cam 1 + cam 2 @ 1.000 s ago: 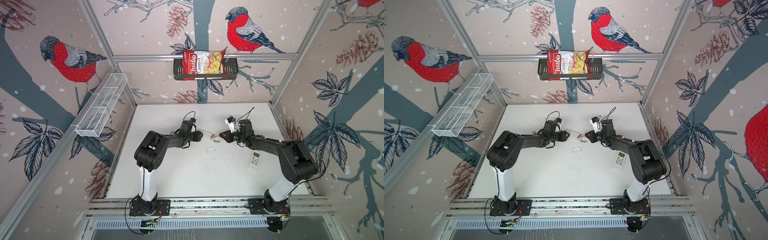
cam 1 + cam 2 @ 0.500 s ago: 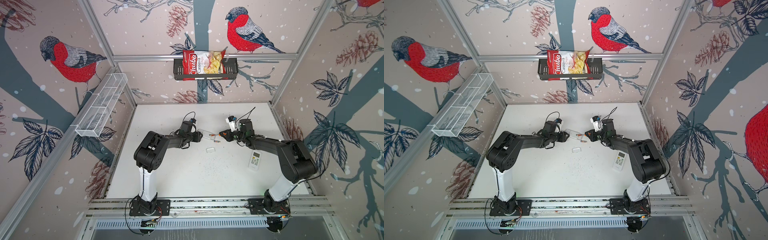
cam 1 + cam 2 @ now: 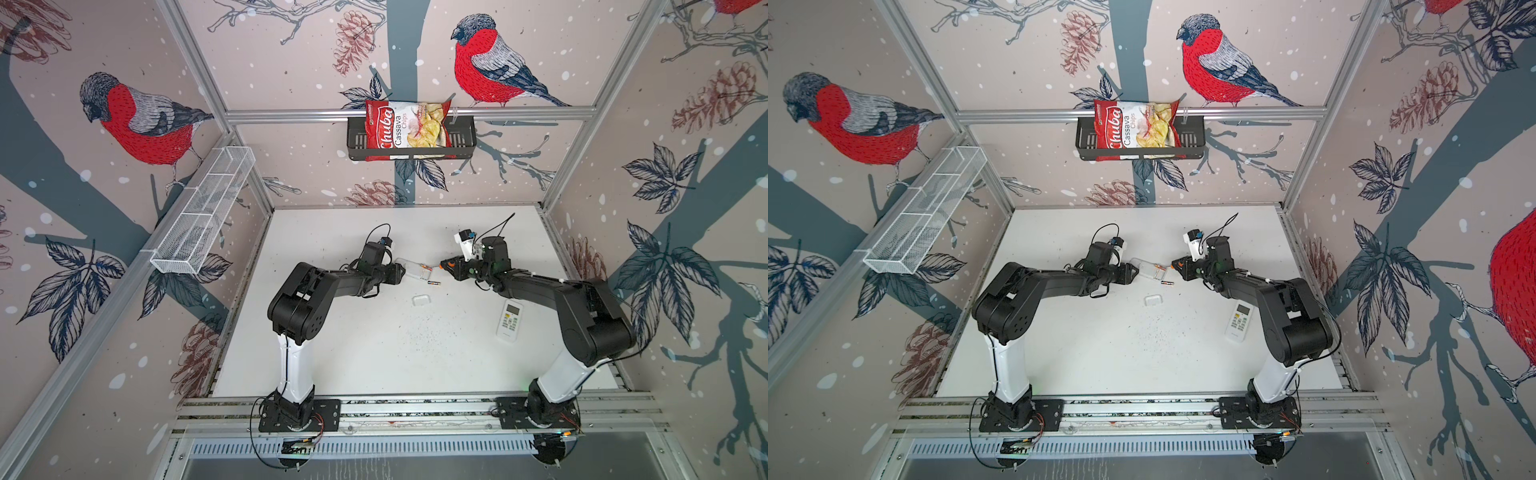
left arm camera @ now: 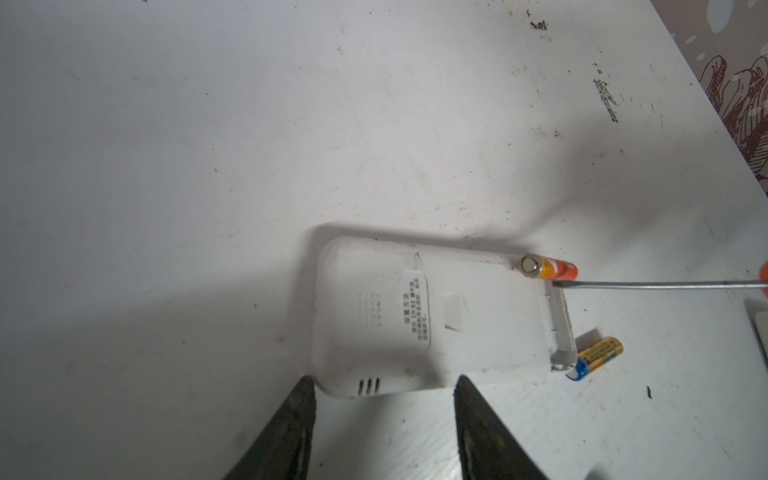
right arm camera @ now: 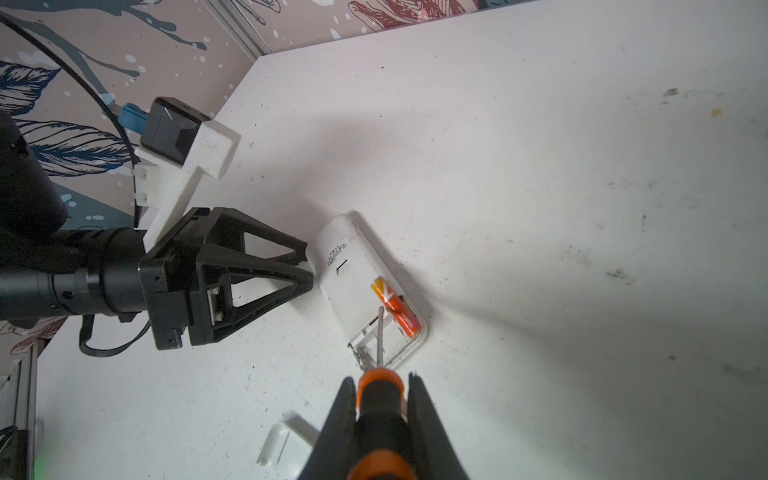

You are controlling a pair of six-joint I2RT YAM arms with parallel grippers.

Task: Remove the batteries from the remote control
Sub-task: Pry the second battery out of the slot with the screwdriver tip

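Prying stage: the right hand (image 5: 380,378) is clamped on the screwdriver (image 4: 665,284), its tip in the remote control's (image 4: 415,316) bay beside the orange battery (image 4: 552,268), which needs levering clear. The left hand (image 4: 384,380), half spread, seems to pinch the remote's left end. Two batteries, with the loose battery (image 4: 598,355) on the worktop (image 3: 374,353) alongside; one spare remote (image 3: 510,321) near right; one cover (image 3: 420,300).

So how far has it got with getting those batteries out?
Done: the cover lies off on the table, and one battery lies loose beside the remote. In hand: the right hand holds a screwdriver, its tip in the open bay by the orange battery, which is tilted up but not out; the left hand brackets the remote's end. Left: that battery, and perhaps the second remote.
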